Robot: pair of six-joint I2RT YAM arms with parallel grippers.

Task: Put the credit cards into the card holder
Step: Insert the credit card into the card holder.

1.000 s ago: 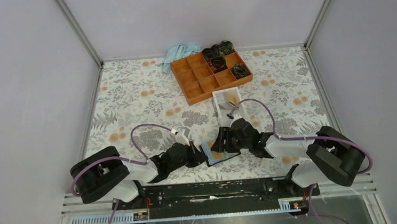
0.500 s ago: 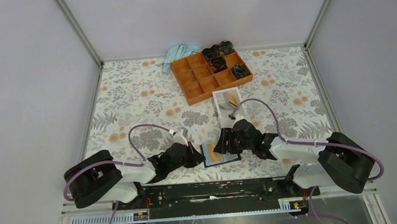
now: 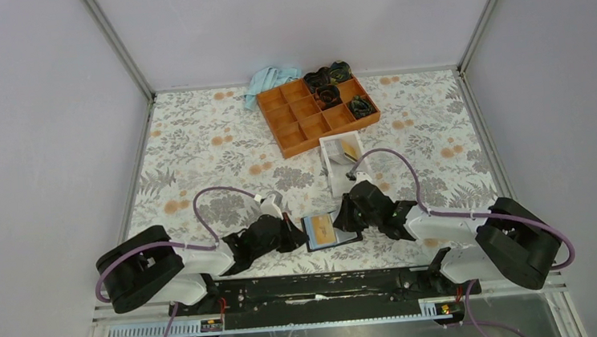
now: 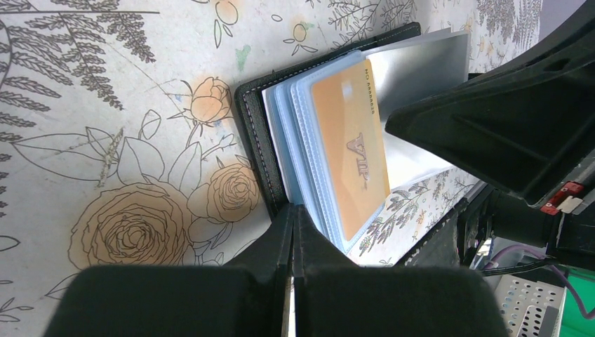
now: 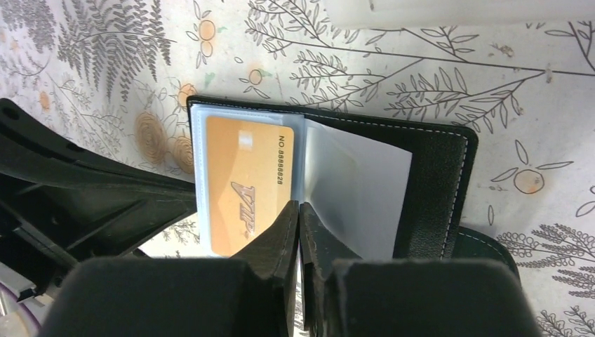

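Top external is showing us the card holder [image 3: 322, 233] lying open near the table's [image 3: 197, 144] 6 o'clock edge, with one credit card [image 5: 242, 184] sleeved inside. We are judging that the left pincer [image 3: 295, 237], shut and empty, is steadying its 9 o'clock edge. The right pincer [image 3: 340, 220] is closed at 3 o'clock by a clear sleeve, though we cannot tell whether it is pinching it, and the white box with cards is standing toward 12 o'clock.

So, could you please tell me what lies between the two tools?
The open card holder, an orange credit card sleeved inside, per the top view.
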